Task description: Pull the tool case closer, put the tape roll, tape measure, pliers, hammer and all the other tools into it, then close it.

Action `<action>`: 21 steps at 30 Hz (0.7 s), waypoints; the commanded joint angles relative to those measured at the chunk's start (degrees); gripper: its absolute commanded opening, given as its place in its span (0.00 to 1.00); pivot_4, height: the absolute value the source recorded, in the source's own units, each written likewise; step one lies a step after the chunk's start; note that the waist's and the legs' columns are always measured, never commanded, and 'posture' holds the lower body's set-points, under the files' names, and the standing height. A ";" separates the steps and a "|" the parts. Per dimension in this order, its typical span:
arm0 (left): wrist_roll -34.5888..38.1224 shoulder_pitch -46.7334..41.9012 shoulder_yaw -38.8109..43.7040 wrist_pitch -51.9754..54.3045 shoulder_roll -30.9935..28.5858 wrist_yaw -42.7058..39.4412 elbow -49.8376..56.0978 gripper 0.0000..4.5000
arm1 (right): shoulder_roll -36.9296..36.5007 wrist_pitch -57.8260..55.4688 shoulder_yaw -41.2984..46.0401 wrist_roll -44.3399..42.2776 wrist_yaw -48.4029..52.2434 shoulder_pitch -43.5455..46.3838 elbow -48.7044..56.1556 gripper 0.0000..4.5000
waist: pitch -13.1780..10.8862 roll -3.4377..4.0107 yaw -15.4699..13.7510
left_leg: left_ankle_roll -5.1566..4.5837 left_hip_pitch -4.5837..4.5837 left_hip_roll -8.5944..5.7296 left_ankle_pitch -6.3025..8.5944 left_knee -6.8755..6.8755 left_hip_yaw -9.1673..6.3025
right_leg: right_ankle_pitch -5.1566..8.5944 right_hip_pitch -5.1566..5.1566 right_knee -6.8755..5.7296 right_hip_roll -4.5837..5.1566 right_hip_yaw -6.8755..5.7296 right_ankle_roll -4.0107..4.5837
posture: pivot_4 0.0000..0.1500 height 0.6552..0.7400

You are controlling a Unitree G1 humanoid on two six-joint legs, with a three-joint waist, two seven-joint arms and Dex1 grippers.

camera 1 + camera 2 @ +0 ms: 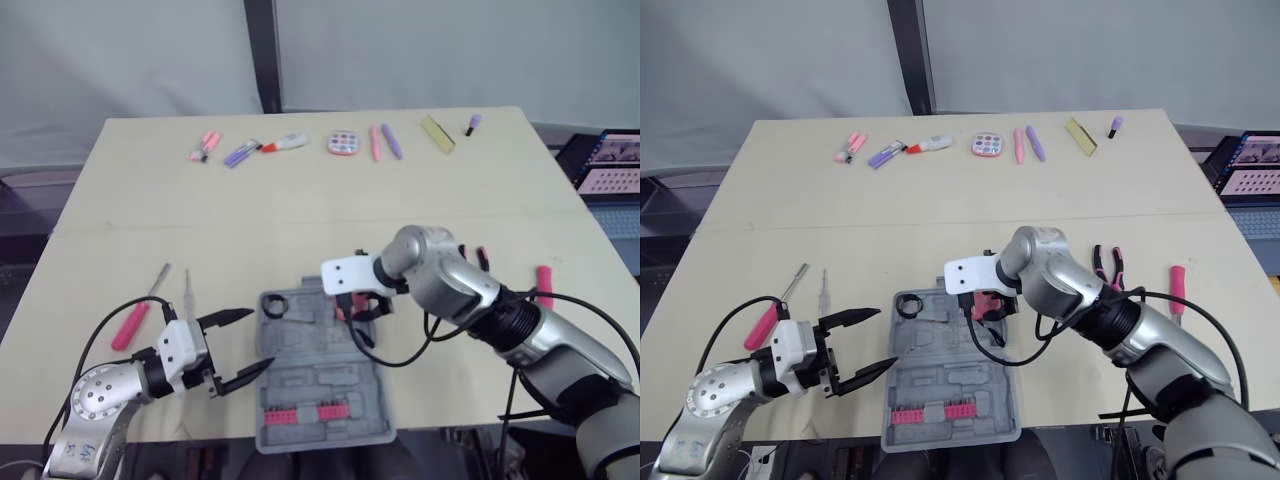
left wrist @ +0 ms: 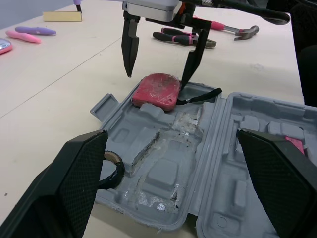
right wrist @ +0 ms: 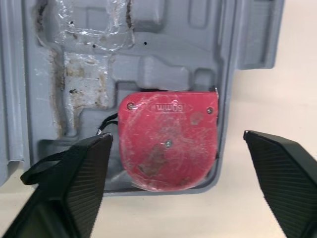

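Observation:
The grey tool case [image 1: 300,375] lies open at the table's near edge, between my arms. A black tape roll [image 1: 275,305] sits in its far left corner. The red tape measure [image 3: 168,139] rests in a far pocket of the case, its black strap trailing out. My right gripper [image 1: 362,308] hangs open just above it, one finger on each side, holding nothing. My left gripper [image 1: 258,340] is open at the case's left edge, also holding nothing. The pliers [image 1: 1107,265] and the pink-handled hammer [image 1: 1177,285] lie on the table right of the case.
A pink-handled screwdriver [image 1: 135,320] and a pale one [image 1: 187,292] lie left of the case. Red bits [image 1: 305,413] fill a near row in the case. Markers, a small palette [image 1: 343,143] and small items line the far side. A screen [image 1: 610,165] stands off the right edge.

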State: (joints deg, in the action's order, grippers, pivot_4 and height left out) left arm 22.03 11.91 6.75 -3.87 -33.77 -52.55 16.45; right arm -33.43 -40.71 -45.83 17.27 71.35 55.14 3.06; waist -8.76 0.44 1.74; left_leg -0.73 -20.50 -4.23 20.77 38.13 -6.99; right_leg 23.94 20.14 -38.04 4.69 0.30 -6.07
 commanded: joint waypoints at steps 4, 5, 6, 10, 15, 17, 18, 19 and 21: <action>-0.20 -0.45 -0.15 -1.05 0.24 0.10 0.39 1.00 | -2.18 -0.11 3.91 -0.65 1.72 0.10 4.79 0.99 | 0.00 0.00 -0.03 | 0.00 0.00 0.00 0.00 0.00 0.00 | 0.00 0.00 0.00 0.00 0.00 0.00 | 1.00 1.00; -0.23 -0.51 -0.15 -1.12 0.23 0.07 0.30 1.00 | -2.76 -0.50 5.24 -1.43 1.82 -0.32 5.47 0.99 | 0.00 0.00 -0.04 | 0.00 0.00 0.00 0.00 0.00 0.00 | 0.00 0.00 0.01 0.00 0.00 0.00 | 1.00 1.00; -0.24 -0.58 -0.13 -1.17 0.24 0.08 0.22 1.00 | -3.38 -0.89 7.03 -2.63 1.77 -1.09 6.29 0.99 | 0.00 0.00 -0.05 | 0.00 0.00 0.00 0.00 0.00 0.00 | 0.00 0.00 0.01 0.00 0.00 0.00 | 1.00 1.00; -0.13 -0.72 -0.15 -1.23 0.26 0.12 0.03 1.00 | -4.46 2.29 17.53 -11.39 1.10 -8.08 9.23 0.99 | 0.00 -0.01 -0.18 | 0.00 -0.01 0.00 0.00 0.00 -0.02 | 0.00 -0.05 0.03 0.00 -0.01 0.00 | 1.00 1.00; 0.32 -0.99 -0.08 -1.22 0.06 -0.30 -0.32 1.00 | -1.33 3.56 28.09 -19.20 -3.30 -14.79 10.03 0.73 | 0.00 -0.01 -0.09 | 0.00 -0.01 0.00 0.00 0.04 0.00 | 0.00 -0.14 0.11 0.00 -0.01 0.00 | 1.00 1.00; 0.67 -1.15 -0.04 -1.00 -0.05 -0.54 -0.29 1.00 | 0.13 5.70 31.58 -21.72 -5.40 -17.47 9.90 0.51 | 0.00 -0.01 -0.09 | 0.00 0.00 0.03 0.00 0.01 0.03 | 0.00 -0.13 0.11 -0.03 -0.02 0.00 | 1.00 1.00; 0.81 -1.21 0.00 -0.93 -0.11 -0.66 -0.30 1.00 | 0.33 6.01 32.24 -22.40 -5.79 -18.20 9.78 0.51 | 0.00 -0.01 -0.09 | 0.00 0.00 0.03 0.00 0.00 0.02 | 0.00 -0.11 0.09 -0.03 -0.03 0.00 | 1.00 1.00; 1.11 -1.36 -0.02 -0.68 -0.26 -0.90 -0.13 1.00 | 0.07 7.32 32.56 -22.78 -5.75 -19.38 9.40 0.51 | -0.01 -0.01 -0.11 | 0.00 0.00 0.03 0.00 0.00 0.02 | 0.00 -0.10 0.08 -0.03 -0.02 0.00 | 1.00 1.00; 1.72 -1.77 -0.02 -0.30 -0.42 -1.32 0.22 1.00 | 0.03 9.26 33.03 -23.87 -5.74 -21.06 8.77 0.51 | -0.01 -0.01 -0.13 | 0.00 0.00 0.02 0.00 -0.01 0.01 | 0.00 -0.11 0.08 -0.03 -0.02 0.00 | 1.00 1.00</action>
State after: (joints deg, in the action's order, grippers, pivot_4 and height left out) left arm 22.42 10.38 6.25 -3.91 -33.84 -53.33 15.20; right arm -33.30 -33.56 -14.41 -4.74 65.89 34.49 10.88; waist -8.76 0.43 1.60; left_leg -0.74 -20.50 -4.21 20.77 38.13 -6.99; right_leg 23.94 20.03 -37.96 4.67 0.28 -6.07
